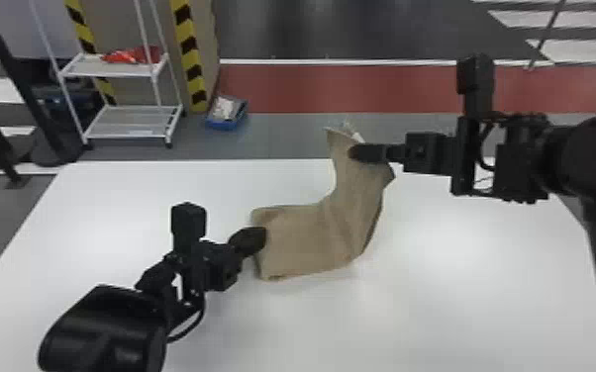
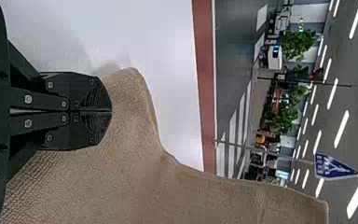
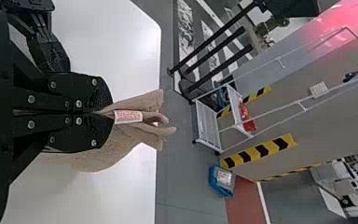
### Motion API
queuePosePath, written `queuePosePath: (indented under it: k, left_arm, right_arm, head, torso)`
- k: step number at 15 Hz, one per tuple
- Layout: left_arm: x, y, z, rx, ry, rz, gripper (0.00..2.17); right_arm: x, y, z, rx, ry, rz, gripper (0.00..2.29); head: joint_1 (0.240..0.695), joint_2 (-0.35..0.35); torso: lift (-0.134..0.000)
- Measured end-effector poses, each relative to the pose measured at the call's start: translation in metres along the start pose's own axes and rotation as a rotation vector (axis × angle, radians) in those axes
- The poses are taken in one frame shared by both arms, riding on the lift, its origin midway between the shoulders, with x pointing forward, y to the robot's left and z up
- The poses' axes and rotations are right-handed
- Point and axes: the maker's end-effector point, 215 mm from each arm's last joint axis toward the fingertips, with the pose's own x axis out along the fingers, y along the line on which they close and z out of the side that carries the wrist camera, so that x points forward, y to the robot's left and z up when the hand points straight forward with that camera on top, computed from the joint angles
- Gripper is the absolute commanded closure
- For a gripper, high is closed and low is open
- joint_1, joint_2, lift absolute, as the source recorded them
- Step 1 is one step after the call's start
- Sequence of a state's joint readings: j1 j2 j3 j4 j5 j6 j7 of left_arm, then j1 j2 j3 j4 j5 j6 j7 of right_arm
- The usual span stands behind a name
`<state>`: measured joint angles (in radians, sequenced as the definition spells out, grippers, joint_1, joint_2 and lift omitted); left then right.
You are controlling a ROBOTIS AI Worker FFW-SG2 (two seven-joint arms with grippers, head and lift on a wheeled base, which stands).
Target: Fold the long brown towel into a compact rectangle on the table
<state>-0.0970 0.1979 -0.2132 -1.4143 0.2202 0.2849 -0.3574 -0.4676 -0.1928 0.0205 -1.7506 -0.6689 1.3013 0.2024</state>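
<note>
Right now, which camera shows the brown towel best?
The head view: it shows the towel both lying on the table and raised. The left wrist view shows cloth close up by the left gripper; the right wrist's, a bunched, labelled end in the right gripper.

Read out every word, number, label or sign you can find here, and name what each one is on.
Nothing can be quoted.
White tag on the brown towel: red print, too small to read.
Blue sign on a pole: white marks, too unclear to read as text.
</note>
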Motion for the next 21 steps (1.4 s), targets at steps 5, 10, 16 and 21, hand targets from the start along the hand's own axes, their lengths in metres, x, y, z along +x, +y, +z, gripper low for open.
queuePosePath:
  k: [5, 10, 16, 21]
  left_arm:
    - [0.000, -0.010, -0.001, 0.007, 0.004, -0.015, 2.14]
    - [-0.001, -0.018, -0.002, 0.006, 0.007, -0.028, 2.14]
    - [0.000, -0.026, -0.007, 0.000, 0.025, -0.040, 2.14]
    - [0.002, -0.029, -0.007, 0.002, 0.024, -0.043, 2.14]
  right_arm:
    - [0.036, 0.018, -0.043, -0.030, 0.106, -0.009, 1.23]
    - [0.060, 0.036, -0.070, -0.058, 0.158, -0.010, 1.23]
    - [0.087, 0.046, -0.095, -0.078, 0.163, -0.019, 1.22]
    - [0.099, 0.047, -0.107, -0.090, 0.144, -0.019, 1.12]
  head:
    - [0.695, 0.047]
    - [0.695, 0.071]
    - [0.695, 0.092]
    - [0.695, 0.097]
  torso:
    - [-0.119]
    - [-0.119]
    - [-0.119]
    - [-0.119]
